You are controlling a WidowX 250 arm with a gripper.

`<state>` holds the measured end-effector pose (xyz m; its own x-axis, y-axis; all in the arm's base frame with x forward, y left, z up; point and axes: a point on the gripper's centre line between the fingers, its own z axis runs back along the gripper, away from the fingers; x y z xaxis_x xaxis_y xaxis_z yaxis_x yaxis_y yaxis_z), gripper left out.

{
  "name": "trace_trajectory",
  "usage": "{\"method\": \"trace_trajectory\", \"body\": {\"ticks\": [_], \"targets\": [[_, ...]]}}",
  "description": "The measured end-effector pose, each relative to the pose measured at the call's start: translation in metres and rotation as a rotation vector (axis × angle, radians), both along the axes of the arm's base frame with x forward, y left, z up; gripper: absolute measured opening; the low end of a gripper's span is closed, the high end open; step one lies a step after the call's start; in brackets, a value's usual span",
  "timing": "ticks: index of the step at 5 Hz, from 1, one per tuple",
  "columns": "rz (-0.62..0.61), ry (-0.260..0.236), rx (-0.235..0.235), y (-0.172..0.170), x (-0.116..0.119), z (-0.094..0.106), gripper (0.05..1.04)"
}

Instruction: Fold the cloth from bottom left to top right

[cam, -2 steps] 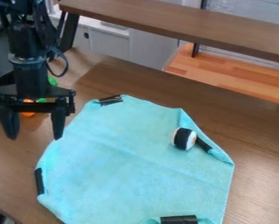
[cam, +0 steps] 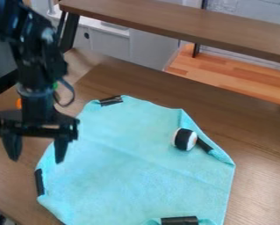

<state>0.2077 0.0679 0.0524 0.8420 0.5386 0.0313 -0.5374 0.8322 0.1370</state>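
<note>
1. cloth [cam: 136, 162]: spread mostly flat on the table [cam: 256, 149], a few edges turned in. black strips at its upper left [cam: 111, 100], lower left [cam: 39, 181] and bottom [cam: 179, 220].
2. on it: small black-and-white roll [cam: 184, 139] near the upper right edge, beside another dark strip [cam: 204, 146]. it's in the fold's path, could snag or get covered.
3. gripper [cam: 36, 158]: by the cloth's left side, fingers spread wide, nothing between them. height over the cloth is hard to judge from here.
4. step, my read: lining up on the bottom-left edge. no fold made.
5. next: get down to the lower-left strip, close on cloth there, lift, carry diagonally to top right. shallow pinch would slip.
6. behind: raised wooden shelf [cam: 183, 27].
</note>
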Motion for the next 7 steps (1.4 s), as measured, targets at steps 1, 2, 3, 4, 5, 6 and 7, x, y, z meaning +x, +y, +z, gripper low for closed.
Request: {"method": "trace_trajectory", "body": {"ticks": [1,2,3,4,5,6,7], "targets": [[-0.070,-0.053,0.067,0.000,-0.012,-0.015,1.001],[-0.125,-0.150,0.101,0.000,-0.017,-0.028,1.001],[-0.135,-0.240,0.109,0.001,-0.015,-0.038,1.001],[-0.111,-0.274,0.113,0.004,-0.014,-0.046,1.001],[-0.093,-0.292,0.116,0.006,-0.010,-0.052,1.001],[-0.055,-0.300,0.112,0.009,-0.008,-0.061,0.984],[-0.030,-0.334,0.113,0.011,-0.002,-0.063,0.850]]}}
